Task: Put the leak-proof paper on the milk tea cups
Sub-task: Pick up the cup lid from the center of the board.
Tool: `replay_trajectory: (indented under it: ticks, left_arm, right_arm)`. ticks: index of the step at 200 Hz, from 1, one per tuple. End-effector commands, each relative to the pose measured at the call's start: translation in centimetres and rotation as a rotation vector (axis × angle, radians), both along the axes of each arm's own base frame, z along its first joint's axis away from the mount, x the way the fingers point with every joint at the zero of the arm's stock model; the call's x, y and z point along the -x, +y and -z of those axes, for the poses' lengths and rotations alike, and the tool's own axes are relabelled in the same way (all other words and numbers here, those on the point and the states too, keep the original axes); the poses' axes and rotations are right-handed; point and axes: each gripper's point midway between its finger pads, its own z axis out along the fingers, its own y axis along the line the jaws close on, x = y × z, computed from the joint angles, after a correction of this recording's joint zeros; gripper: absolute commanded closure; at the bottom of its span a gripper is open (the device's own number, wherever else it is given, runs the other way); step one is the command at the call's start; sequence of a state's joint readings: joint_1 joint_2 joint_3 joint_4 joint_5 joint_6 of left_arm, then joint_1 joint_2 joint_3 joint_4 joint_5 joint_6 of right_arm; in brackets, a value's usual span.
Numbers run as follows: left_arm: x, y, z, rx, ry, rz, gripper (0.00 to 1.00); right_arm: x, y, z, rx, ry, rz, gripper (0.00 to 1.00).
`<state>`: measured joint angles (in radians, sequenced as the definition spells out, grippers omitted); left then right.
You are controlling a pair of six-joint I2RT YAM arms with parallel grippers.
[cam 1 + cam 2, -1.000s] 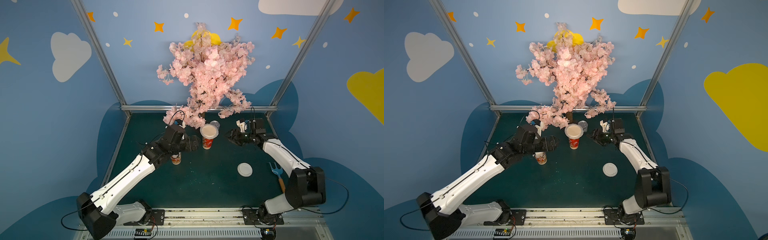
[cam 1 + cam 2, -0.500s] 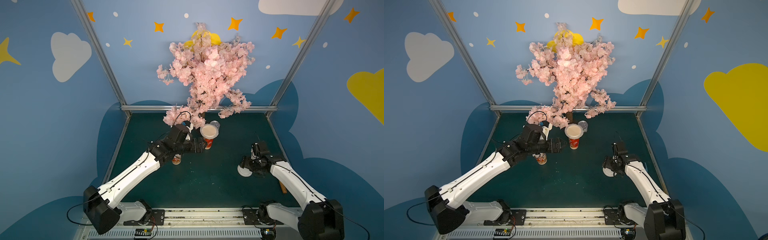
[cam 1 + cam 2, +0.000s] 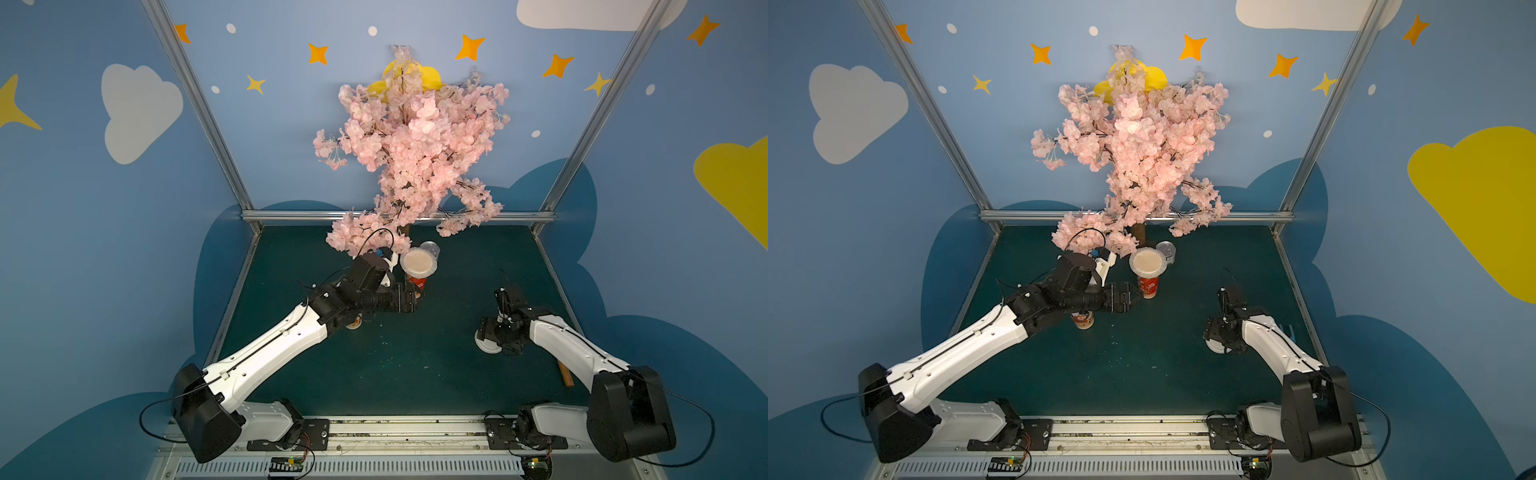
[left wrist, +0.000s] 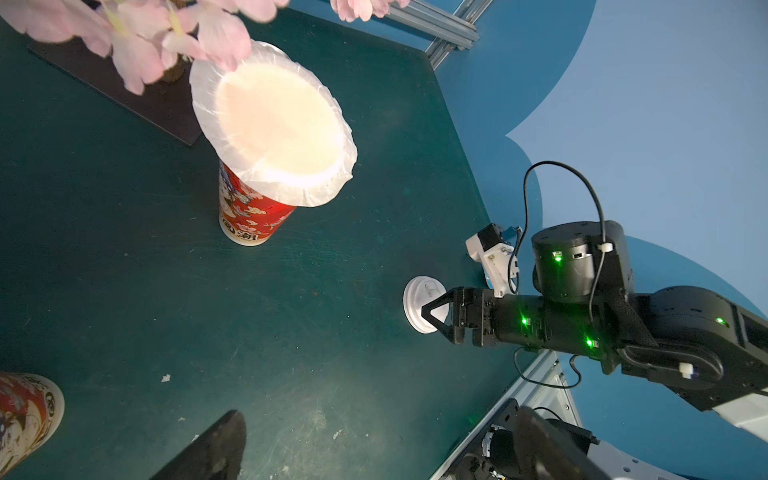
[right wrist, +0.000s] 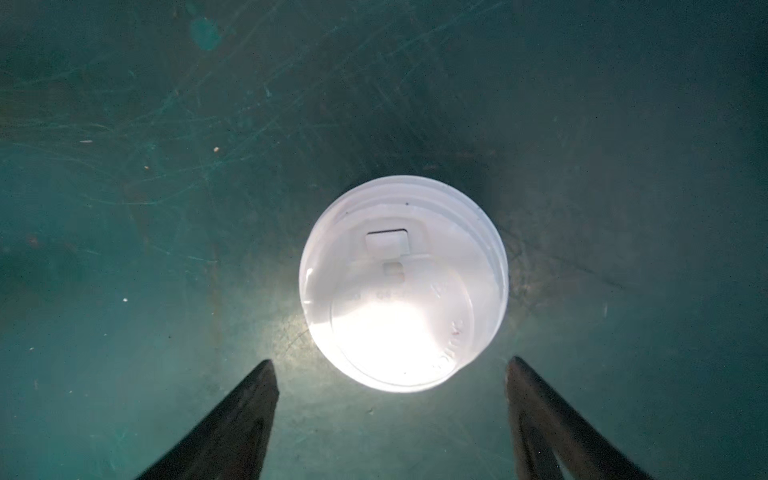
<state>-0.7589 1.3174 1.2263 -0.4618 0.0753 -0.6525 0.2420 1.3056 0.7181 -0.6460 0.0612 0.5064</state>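
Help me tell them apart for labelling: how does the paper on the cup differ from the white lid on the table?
The leak-proof paper is thin with a crinkled edge; the lid is smooth and moulded. The paper rests on a milk tea cup; the lid lies on the table. Both are round and whitish.

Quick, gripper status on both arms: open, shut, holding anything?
Left gripper: open, holding nothing.
Right gripper: open, holding nothing, jaws spread over the white plastic lid on the table.
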Motion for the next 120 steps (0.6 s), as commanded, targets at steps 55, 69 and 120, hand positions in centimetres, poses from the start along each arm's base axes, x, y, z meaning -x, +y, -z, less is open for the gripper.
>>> replay_trajectory:
  ticks: [55,69,120]
  left_arm:
    - [-0.1,0.2,0.2,-0.011,-0.006,-0.011,0.0]
    - [-0.1,0.2,0.2,-0.008,-0.007,-0.01,0.0]
    - [0.0,0.4,0.2,-0.014,-0.008,-0.015,0.0]
  right_arm:
    - [-1.2,-0.2,0.5,0.042,0.027,-0.003,0.15]
    - [-1.3,-0.2,0.7,0.048,0.037,-0.003,0.15]
    - [-1.6,-0.4,1.0,0.061,0.046,0.001,0.15]
